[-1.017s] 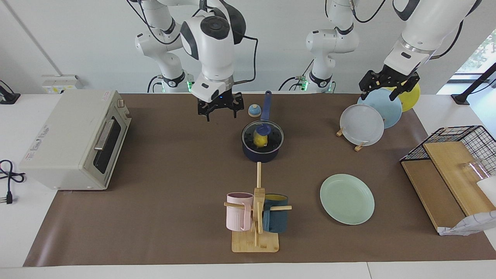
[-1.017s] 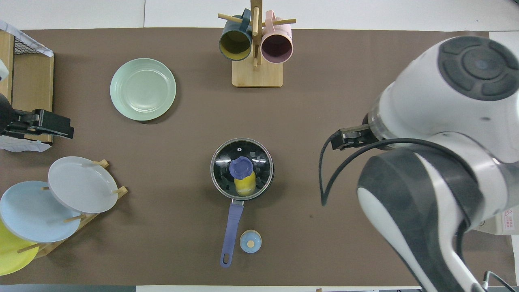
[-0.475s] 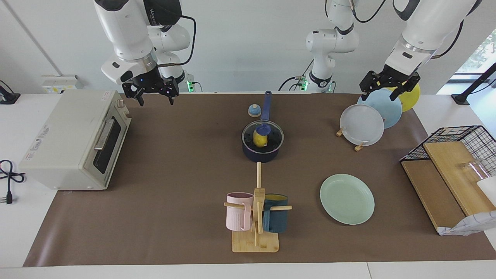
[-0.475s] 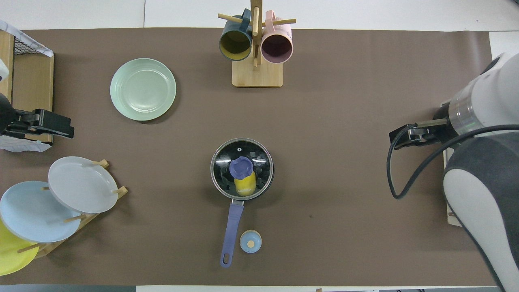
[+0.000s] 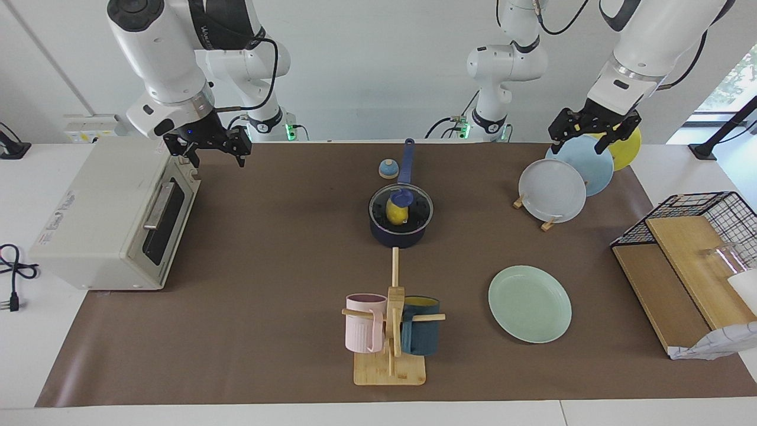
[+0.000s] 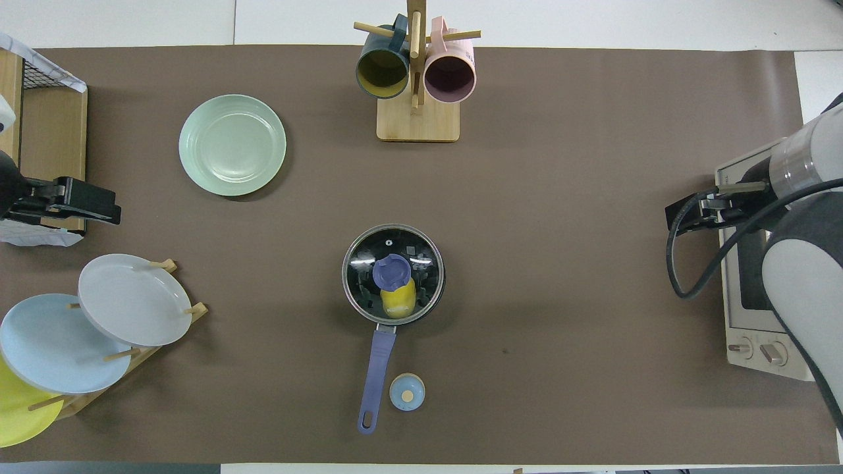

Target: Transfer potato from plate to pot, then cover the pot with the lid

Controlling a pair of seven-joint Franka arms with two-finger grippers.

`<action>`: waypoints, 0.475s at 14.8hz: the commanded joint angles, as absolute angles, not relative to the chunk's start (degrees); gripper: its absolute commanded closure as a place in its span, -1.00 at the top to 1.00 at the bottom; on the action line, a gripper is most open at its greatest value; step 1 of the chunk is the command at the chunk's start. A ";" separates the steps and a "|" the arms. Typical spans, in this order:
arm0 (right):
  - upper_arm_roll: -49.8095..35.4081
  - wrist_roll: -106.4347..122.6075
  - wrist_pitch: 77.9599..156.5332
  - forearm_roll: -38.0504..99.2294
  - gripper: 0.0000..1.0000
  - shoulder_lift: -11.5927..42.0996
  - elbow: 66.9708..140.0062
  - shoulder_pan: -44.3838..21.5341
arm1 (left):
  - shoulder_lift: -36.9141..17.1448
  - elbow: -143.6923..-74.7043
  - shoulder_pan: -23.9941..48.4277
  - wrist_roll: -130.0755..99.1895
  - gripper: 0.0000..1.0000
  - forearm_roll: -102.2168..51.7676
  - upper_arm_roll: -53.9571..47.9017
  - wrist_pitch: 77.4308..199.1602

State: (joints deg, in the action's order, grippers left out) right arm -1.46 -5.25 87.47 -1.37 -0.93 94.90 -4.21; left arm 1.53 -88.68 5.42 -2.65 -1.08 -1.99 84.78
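The navy pot stands mid-table with its long handle toward the robots. The glass lid with its blue knob sits on the pot. The yellow potato lies inside the pot under the lid and also shows in the overhead view. The mint-green plate lies bare, farther from the robots, toward the left arm's end. My right gripper is open and empty, up over the toaster oven's corner. My left gripper is open and empty near the plate rack.
A toaster oven stands at the right arm's end. A mug rack with a pink and a teal mug stands farther out than the pot. A small blue bell sits beside the pot handle. A plate rack and a wire basket with boards are at the left arm's end.
My right arm has swung away from beside the pot to the toaster oven's end of the table. The left arm, pot, lid and potato have not moved.
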 commanded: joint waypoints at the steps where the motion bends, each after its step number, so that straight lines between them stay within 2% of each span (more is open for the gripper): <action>1: -1.58 -3.96 86.48 -1.05 1.00 -1.49 95.10 -3.43 | 2.11 -89.56 5.63 -3.08 1.00 -1.41 -1.93 85.87; 7: -1.93 -3.96 86.31 -1.14 1.00 -1.41 95.10 -1.41 | 2.20 -89.56 5.63 -3.34 1.00 -1.41 -1.85 85.87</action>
State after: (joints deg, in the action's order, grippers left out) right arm -1.26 -5.25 87.19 -1.37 -0.97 94.90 -3.32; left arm 1.53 -88.69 5.47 -2.65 -1.08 -2.02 84.78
